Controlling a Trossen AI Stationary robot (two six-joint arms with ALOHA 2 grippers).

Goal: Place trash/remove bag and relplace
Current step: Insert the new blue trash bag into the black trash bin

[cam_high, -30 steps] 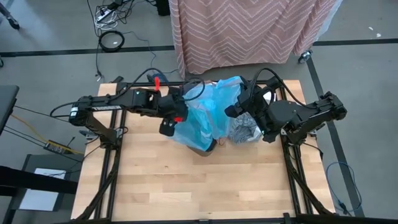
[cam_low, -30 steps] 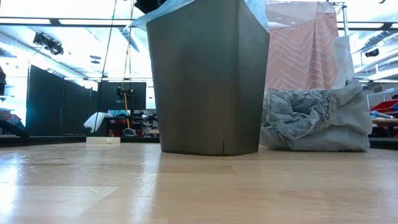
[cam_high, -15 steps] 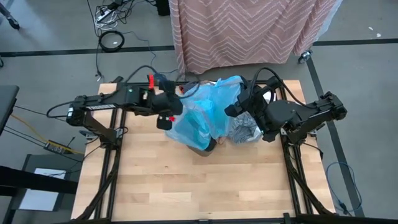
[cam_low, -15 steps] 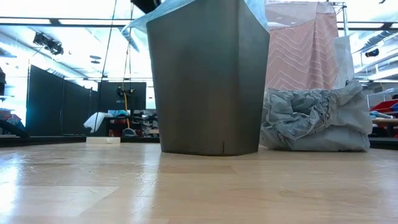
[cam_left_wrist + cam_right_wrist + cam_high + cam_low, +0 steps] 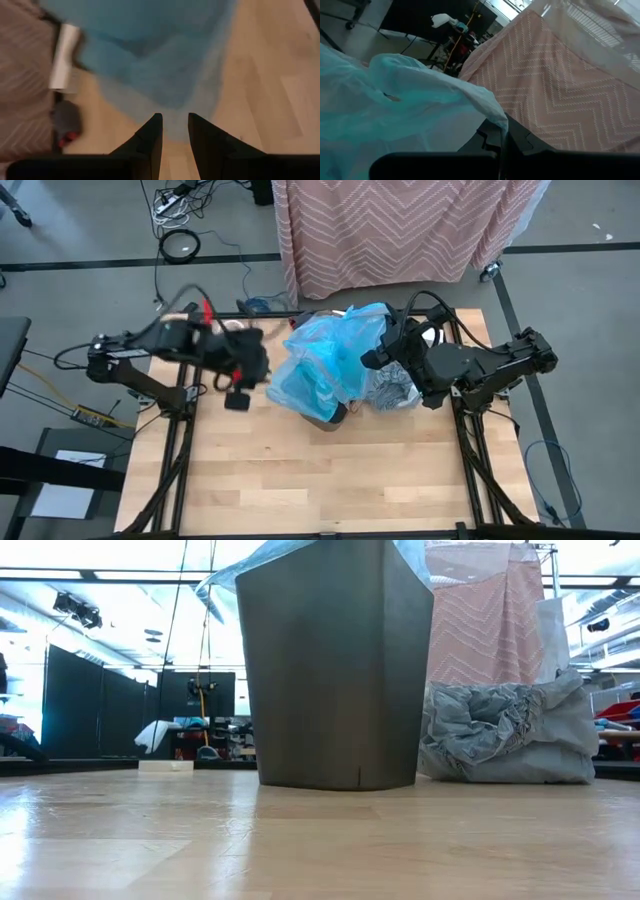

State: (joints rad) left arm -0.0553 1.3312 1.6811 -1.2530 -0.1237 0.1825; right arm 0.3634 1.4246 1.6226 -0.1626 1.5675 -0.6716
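- Pinching the blue bag's (image 5: 325, 365) rim, the right tool (image 5: 502, 145) is clamped shut over the bin (image 5: 335, 670).
- Left tool (image 5: 175, 132) hangs partly open, empty, beside the bin.
- Grey bag (image 5: 505, 735) sits crumpled on the tabletop (image 5: 300, 840), right of the bin.

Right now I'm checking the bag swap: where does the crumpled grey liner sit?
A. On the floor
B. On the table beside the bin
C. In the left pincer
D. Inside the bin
B: the low view shows the grey liner resting on the table beside the bin.
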